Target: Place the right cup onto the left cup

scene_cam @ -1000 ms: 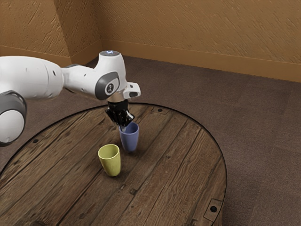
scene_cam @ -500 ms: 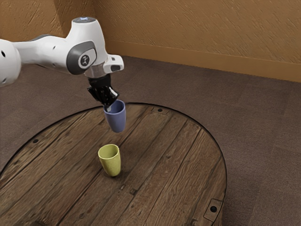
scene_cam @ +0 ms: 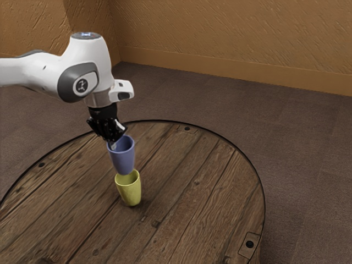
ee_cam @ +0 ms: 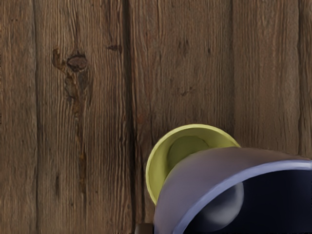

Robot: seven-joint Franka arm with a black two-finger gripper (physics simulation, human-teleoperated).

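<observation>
My black gripper (scene_cam: 114, 144) is shut on the rim of the blue cup (scene_cam: 122, 157), which hangs upright off the table. The blue cup's base overlaps the mouth of the yellow-green cup (scene_cam: 130, 192) in the exterior view; whether they touch, I cannot tell. The yellow-green cup stands upright on the wooden table. In the wrist view the blue cup (ee_cam: 209, 168) looms large and covers part of the yellow-green cup (ee_cam: 158, 170), whose inner floor is partly visible, so the two are not fully lined up from there.
The round wooden table (scene_cam: 192, 187) has a dark rim and a metal plate with a bolt (scene_cam: 249, 244) near its edge. Beyond it lie a brown floor (scene_cam: 297, 137) and a textured tan wall (scene_cam: 236, 33).
My gripper lifted the blue cup off the table, carried it toward the exterior view's left, then lowered it over the yellow-green cup, which has stayed where it was.
</observation>
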